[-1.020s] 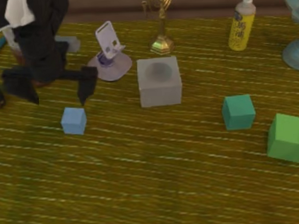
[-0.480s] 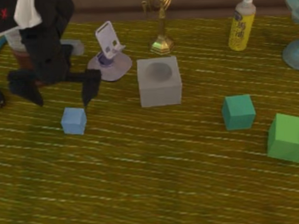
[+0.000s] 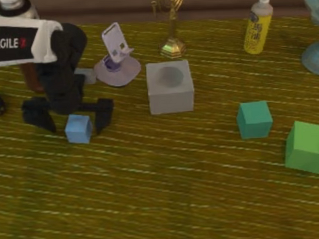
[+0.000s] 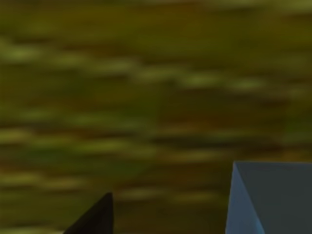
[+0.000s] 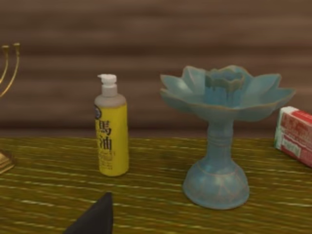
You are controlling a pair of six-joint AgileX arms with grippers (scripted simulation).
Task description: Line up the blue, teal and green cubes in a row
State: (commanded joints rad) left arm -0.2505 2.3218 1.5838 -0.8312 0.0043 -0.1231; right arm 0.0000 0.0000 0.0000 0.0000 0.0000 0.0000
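The light blue cube (image 3: 78, 128) sits on the left part of the olive woven table (image 3: 167, 203), resting flat with its edges roughly square to the table's edges. It lies directly between the two black fingers of the left gripper (image 3: 70, 116): one finger (image 3: 40, 114) stands just to the cube's left with a clear gap, the other (image 3: 104, 114) just to its right, close to that face. The jaws are spread wide, wider than the cube, and no contact shows. In the left wrist view the cube (image 4: 270, 197) fills one corner, with a dark fingertip (image 4: 92, 219) apart from it.

The dark teal cube (image 3: 254, 119) and the bright green cube (image 3: 306, 146) lie well apart from the blue one, on the right part of the table, near each other but not touching. A grey block with a round dent (image 3: 170, 86) stands between the two groups, farther back.

The left arm is plainly the nearer one for the blue cube. The right gripper does not show in the top view; its wrist view faces a yellow pump bottle (image 5: 111, 134) and a blue lotus-shaped stand (image 5: 222, 131), with one dark fingertip (image 5: 95, 219) at the edge, so whether its jaws are wide or closed cannot be told.
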